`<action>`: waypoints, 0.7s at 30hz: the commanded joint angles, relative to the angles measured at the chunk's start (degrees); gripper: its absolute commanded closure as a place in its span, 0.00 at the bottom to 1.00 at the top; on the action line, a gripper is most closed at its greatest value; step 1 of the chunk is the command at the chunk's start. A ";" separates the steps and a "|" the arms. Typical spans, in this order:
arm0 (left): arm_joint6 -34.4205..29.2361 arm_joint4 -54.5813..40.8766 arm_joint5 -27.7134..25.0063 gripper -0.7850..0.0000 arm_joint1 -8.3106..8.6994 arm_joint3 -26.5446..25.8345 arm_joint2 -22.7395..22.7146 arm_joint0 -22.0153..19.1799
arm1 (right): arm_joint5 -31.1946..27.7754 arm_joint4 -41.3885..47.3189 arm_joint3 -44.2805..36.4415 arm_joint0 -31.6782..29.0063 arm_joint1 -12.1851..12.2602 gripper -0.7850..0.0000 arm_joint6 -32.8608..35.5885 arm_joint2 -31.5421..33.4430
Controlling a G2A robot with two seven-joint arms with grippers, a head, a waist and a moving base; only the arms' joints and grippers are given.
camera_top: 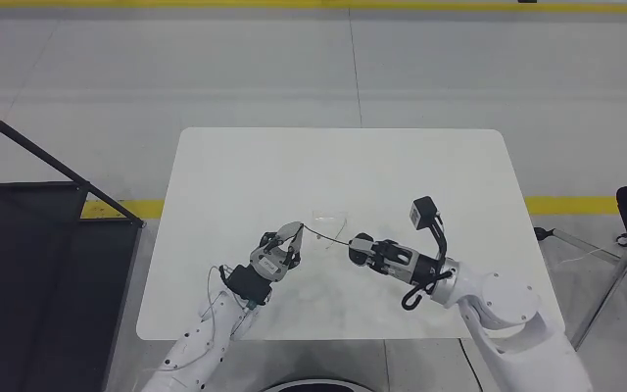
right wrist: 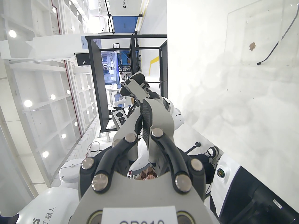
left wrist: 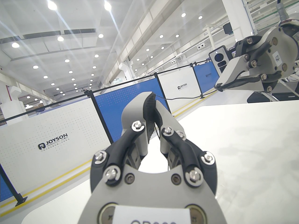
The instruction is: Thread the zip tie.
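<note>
Two grippers are seen over the near half of the white table (camera_top: 225,196), their tips turned toward each other. The left gripper (camera_top: 292,238) is set at 9 o'clock of the right gripper (camera_top: 355,251), with a short gap between them. Both pairs of fingers are pressed together, and each is clamped on one end of the zip tie (camera_top: 328,238). This thin black strand is stretched through the air between the tips, off the tabletop. In the left wrist view a further length of the strand is seen running down between the closed fingers. A white label (left wrist: 149,214) is stuck to each gripper's base; its dark print is cut off at the edge and cannot be made out. Farther in, at 12 o'clock of the gap, a clear box (camera_top: 330,218) is stood on the table. A spare black tie (right wrist: 272,51) is kept inside it near a small brown speck (right wrist: 252,46). Beyond the table, white and blue fence panels (left wrist: 53,122) are marked with a dark logo and lettering.
</note>
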 commanded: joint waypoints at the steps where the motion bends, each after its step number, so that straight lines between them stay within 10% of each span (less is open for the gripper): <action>1: 0.00 0.00 0.00 1.00 0.00 0.00 0.00 0.00 | 0.29 -0.09 0.04 0.15 -0.02 1.00 -0.01 -0.12; 21: 0.00 0.00 0.00 1.00 0.00 0.00 0.00 0.00 | 0.54 0.51 0.42 0.70 -0.14 1.00 -0.17 -0.15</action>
